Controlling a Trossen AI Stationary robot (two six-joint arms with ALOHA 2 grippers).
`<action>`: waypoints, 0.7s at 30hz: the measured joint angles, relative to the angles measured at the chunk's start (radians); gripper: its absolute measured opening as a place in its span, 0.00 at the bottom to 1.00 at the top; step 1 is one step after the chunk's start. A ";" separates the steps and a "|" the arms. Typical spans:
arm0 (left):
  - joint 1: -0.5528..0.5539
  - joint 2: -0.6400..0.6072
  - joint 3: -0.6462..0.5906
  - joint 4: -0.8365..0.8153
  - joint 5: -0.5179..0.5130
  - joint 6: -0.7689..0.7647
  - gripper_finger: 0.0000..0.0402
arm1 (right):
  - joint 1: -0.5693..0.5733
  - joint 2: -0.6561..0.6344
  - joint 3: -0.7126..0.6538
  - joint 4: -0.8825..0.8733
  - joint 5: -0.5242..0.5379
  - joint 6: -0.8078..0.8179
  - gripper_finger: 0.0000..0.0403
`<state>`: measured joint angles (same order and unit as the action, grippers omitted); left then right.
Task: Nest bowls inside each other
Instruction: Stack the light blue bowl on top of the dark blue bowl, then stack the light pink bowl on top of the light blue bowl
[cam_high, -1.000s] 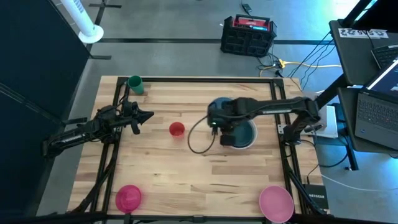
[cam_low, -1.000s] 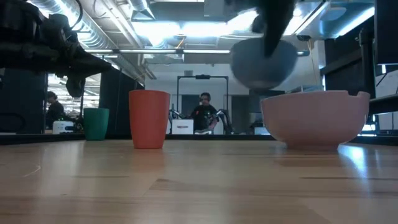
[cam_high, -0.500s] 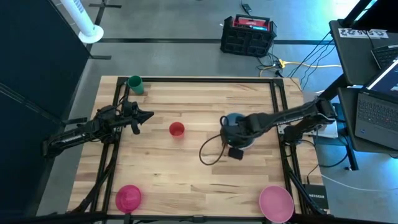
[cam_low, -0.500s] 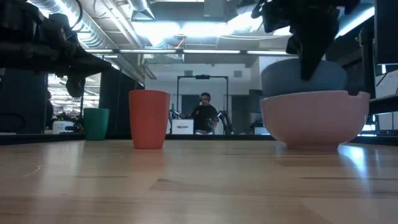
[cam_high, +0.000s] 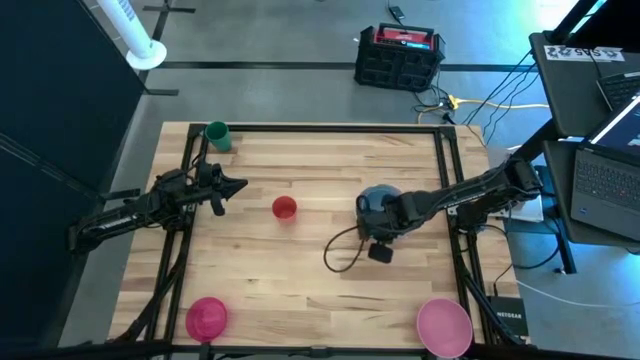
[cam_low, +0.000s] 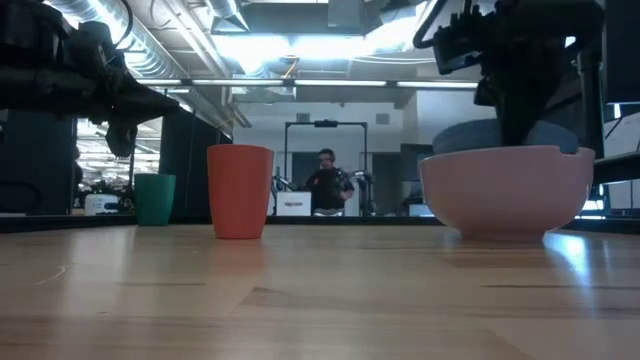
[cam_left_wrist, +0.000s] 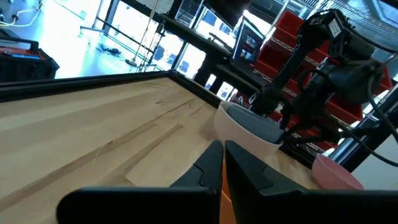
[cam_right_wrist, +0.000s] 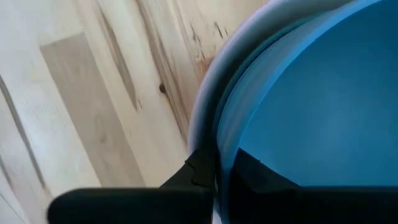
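Grippers first, operator: your left gripper hangs over the table's left side with its fingers pressed together, holding nothing. Going right, you see the green cup at the far corner, the magenta bowl at the near edge, then the red cup. Right of centre, your right gripper pinches the rim of the light blue bowl, nested inside a pale pink bowl. Another pale pink bowl sits at the near right corner.
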<state>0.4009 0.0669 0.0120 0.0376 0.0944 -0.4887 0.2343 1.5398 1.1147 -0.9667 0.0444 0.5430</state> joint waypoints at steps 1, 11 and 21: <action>0.000 0.000 0.000 0.000 0.000 0.000 0.00 | 0.000 0.000 -0.002 0.005 0.001 0.002 0.06; 0.000 0.000 0.000 0.004 0.027 -0.009 0.00 | -0.001 -0.006 0.030 0.024 -0.002 0.018 0.28; 0.000 0.000 0.000 0.005 0.030 -0.008 0.00 | 0.083 -0.113 0.096 -0.071 0.042 0.097 0.37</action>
<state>0.4007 0.0669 0.0116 0.0429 0.1242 -0.4965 0.3176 1.4265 1.2104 -1.0378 0.0866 0.6398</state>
